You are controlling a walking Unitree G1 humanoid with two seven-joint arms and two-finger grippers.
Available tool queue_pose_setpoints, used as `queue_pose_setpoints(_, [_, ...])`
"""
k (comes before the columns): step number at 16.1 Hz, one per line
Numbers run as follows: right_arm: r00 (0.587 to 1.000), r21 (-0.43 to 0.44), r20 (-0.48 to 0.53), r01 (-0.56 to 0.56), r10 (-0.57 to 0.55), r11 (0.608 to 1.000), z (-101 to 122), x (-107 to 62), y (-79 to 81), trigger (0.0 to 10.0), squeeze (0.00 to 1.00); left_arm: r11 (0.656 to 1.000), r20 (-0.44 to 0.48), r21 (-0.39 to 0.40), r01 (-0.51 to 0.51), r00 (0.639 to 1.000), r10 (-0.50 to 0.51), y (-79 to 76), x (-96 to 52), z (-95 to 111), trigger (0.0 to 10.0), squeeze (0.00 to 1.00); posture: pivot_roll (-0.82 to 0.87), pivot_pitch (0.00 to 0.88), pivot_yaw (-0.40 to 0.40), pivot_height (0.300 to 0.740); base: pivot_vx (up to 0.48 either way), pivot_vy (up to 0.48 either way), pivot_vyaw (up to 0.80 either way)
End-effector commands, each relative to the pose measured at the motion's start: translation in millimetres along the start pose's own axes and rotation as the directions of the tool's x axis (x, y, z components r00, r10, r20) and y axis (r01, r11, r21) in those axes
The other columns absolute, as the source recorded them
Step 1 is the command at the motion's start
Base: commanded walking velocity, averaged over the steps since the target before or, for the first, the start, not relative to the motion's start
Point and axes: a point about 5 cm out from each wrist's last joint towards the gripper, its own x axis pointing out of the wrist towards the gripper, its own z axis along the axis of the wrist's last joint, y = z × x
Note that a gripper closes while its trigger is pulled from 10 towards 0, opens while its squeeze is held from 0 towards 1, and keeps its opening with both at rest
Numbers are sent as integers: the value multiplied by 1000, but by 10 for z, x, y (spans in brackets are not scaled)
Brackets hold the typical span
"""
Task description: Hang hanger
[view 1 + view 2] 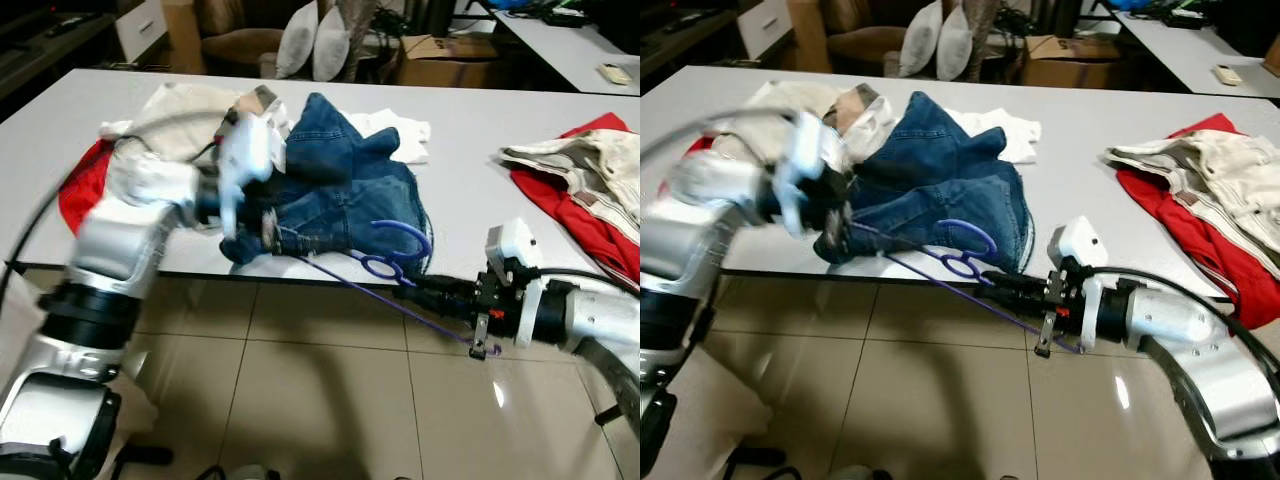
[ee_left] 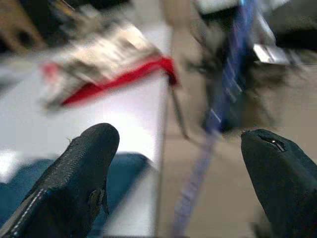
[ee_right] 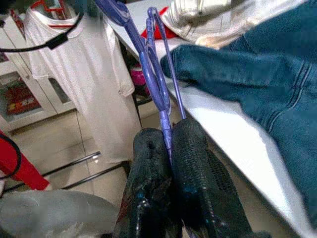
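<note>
A purple wire hanger [image 1: 350, 283] is held in the air at the front edge of the white table [image 1: 470, 130], with its hook clear of the blue jeans [image 1: 340, 180] lying there. My right gripper [image 1: 415, 285] is below the table edge and shut on the hanger near its neck. The right wrist view shows both fingers [image 3: 148, 163] pressed on the purple hanger [image 3: 151, 74]. My left gripper [image 1: 250, 225] is at the jeans' front left corner, near the hanger's far end. It is open [image 2: 178, 136], and that view is blurred.
On the table's left lie a cream garment [image 1: 180, 110] and a red cloth [image 1: 75, 190], with cream and red clothes [image 1: 590, 170] at the right. A white T-shirt [image 3: 74, 59] hangs on a rack. Tiled floor runs below the table edge.
</note>
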Motion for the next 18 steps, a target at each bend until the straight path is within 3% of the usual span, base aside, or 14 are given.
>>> queue_pose_setpoints(1, [1000, -47, -10, -11, 10, 999, 39, 10, -19, 10000, 0, 998, -67, 9, 63, 996, -62, -24, 38, -61, 10000, 0, -117, 0, 41, 740, 0, 0, 0])
queue_pose_setpoints(2, [1000, -62, -13, -18, 17, 998, 59, 12, -16, 10000, 0, 997, -104, 6, 81, 991, -80, -29, 60, -136, 10000, 0, -119, 0, 45, 740, 0, 0, 0])
queue_pose_setpoints(4, [999, -81, -17, -28, 26, 996, 83, 13, -7, 10000, 0, 997, -81, -8, 80, 993, -81, 16, 94, -141, 10000, 0, -121, 0, 53, 740, 0, 0, 0])
queue_pose_setpoints(5, [999, -95, -22, -33, 31, 995, 97, 18, -1, 10000, 0, 998, -47, -11, 70, 996, -70, 55, 122, -106, 2706, 0, -120, 0, 57, 740, 0, 0, 0])
queue_pose_setpoints(6, [999, -111, -30, -42, 39, 993, 103, 27, 6, 10000, 0, 996, -21, -13, 84, 996, -85, 75, 145, -83, 0, 0, -120, 0, 59, 740, 0, 0, 0])
queue_pose_setpoints(14, [999, -177, -40, -26, 19, 984, 141, 60, -66, 10000, 0, 995, 59, -2, 100, 993, -100, 51, 266, -58, 0, 0, -124, 0, 68, 740, 0, 0, 0])
queue_pose_setpoints(18, [999, -211, -40, -20, 12, 977, 193, 55, -118, 10000, 0, 998, 15, 15, 57, 998, -57, 93, 237, -102, 0, 0, -123, 0, 77, 740, 0, 0, 0])
